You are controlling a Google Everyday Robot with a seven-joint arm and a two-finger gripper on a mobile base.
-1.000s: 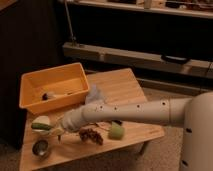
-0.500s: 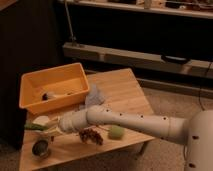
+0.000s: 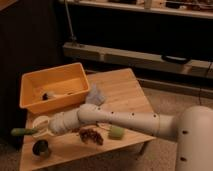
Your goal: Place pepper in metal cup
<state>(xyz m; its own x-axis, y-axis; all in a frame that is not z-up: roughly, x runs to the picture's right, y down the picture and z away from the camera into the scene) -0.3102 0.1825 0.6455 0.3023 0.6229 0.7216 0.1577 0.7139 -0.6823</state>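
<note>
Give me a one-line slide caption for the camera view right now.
Gripper at the wooden table's left edge carries the pepper just above the metal cup, beside the yellow bin.

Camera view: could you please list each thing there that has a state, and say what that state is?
claw: over the table's left edge, above the metal cup.
pepper: held off the table, lying level.
metal cup: upright, nothing in it yet.
yellow bin: upright, open-topped, small items inside.
</note>
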